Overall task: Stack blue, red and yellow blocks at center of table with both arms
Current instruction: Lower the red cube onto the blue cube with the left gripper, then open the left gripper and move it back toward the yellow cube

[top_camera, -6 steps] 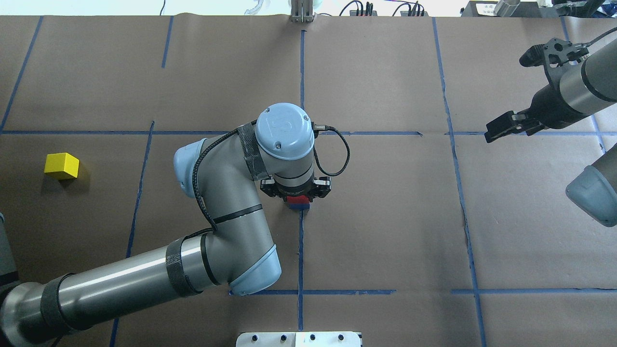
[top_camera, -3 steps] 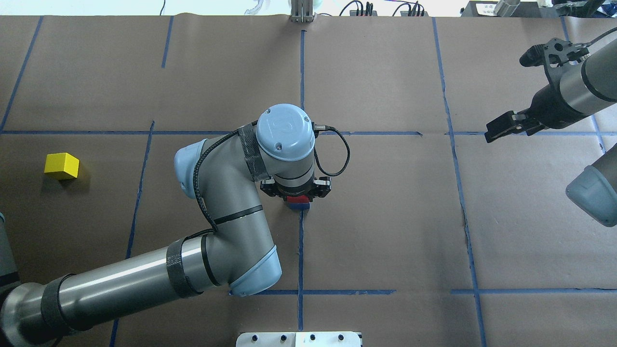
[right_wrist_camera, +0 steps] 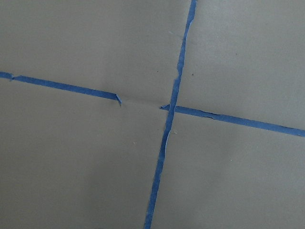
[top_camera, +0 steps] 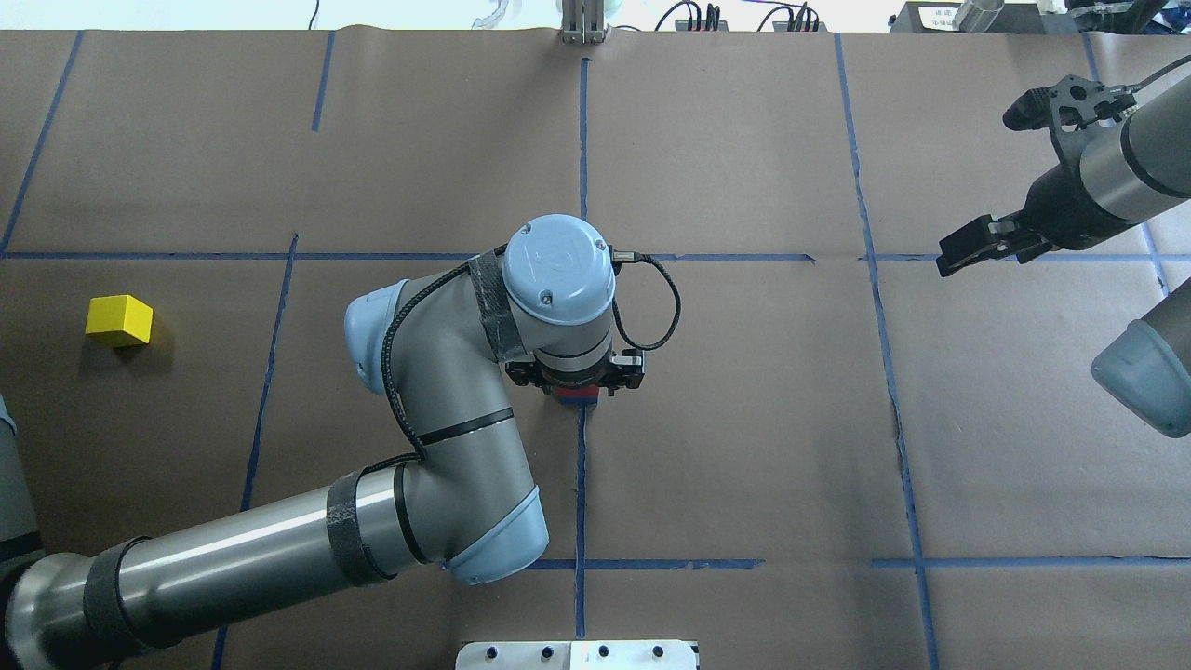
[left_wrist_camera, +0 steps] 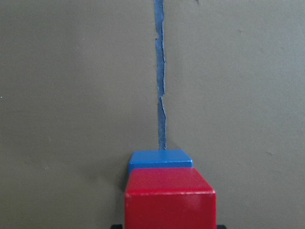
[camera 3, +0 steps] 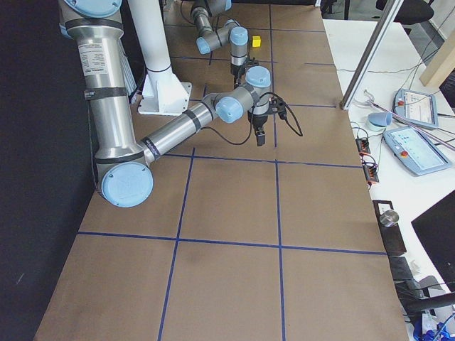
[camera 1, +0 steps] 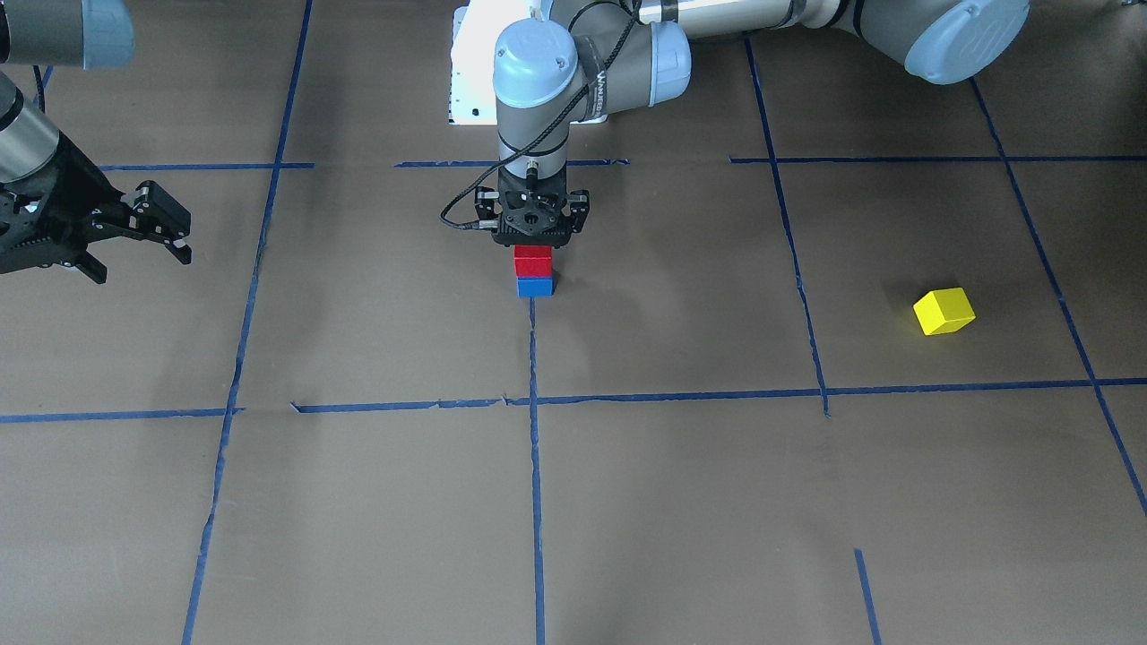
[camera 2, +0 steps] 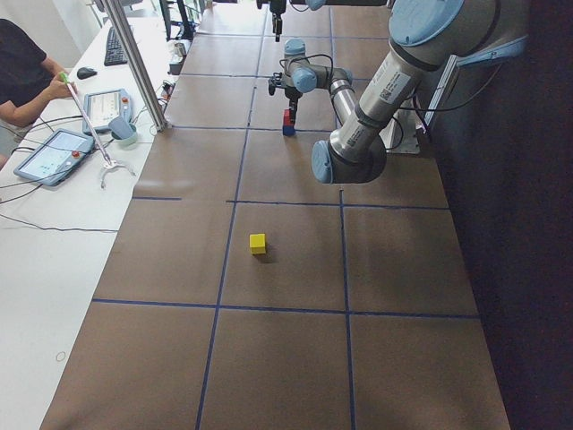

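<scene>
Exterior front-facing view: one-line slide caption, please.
Left gripper directly above red block stacked on blue block; yellow block lies apart.

Bright, even overhead light, soft shadows, all views sharp.

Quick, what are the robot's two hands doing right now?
Left gripper: right above the red block, which sits on the blue block; grip cannot be told.
Right gripper: open, holding nothing.

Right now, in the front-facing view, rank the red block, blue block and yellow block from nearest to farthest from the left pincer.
1. Red wooden block, directly beneath the left pincer.
2. Blue wooden block, under the red one.
3. Yellow wooden block, alone, far off on the robot's left.
</scene>
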`<state>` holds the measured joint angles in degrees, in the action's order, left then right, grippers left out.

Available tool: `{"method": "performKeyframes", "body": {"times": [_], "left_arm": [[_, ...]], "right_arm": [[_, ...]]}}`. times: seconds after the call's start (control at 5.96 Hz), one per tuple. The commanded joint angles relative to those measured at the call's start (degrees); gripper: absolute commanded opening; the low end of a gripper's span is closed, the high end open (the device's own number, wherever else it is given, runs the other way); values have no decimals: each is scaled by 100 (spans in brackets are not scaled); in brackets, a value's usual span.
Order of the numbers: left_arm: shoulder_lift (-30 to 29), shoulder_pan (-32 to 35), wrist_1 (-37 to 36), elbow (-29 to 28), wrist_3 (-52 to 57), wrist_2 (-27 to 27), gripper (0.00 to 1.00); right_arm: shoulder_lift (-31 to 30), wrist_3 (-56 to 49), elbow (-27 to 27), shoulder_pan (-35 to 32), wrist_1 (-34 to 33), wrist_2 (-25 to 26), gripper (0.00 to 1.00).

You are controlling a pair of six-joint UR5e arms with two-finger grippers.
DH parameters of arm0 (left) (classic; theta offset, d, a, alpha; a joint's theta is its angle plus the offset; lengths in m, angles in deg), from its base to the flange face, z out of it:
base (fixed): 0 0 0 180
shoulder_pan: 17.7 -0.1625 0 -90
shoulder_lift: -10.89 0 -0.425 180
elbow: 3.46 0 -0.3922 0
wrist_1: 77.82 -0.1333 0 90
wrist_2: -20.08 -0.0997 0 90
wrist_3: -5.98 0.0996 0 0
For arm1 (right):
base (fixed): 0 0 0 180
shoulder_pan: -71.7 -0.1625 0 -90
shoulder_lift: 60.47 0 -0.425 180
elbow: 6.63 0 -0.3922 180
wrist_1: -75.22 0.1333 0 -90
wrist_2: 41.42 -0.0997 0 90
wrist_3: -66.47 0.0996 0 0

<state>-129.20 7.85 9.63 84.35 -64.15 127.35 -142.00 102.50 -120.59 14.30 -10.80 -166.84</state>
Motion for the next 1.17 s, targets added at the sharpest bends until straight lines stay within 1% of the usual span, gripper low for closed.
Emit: {"method": "performKeyframes", "body": {"times": [0.0, 0.17, 0.5, 0.67, 0.84, 1.01], "left_arm": [[-36, -6, 0, 34, -1, -5, 100], [-28, 20, -52, 208, -1, -39, 100], [173, 483, -526, 980, 87, -14, 100], [835, 608, -519, 1592, 653, -22, 100], [1695, 879, -292, 2129, 1477, 13, 100], [2678, 1212, 667, 2161, 1885, 57, 100]], "right_arm": [[6, 0, -3, 0, 6, 0, 100], [6, 0, -4, 0, 6, 0, 100], [6, -8, -12, 0, 6, 0, 100], [6, 9, -21, 0, 6, 0, 100], [6, 35, -39, 0, 6, 0, 100], [-3, 27, -74, -9, 15, -9, 100]]}}
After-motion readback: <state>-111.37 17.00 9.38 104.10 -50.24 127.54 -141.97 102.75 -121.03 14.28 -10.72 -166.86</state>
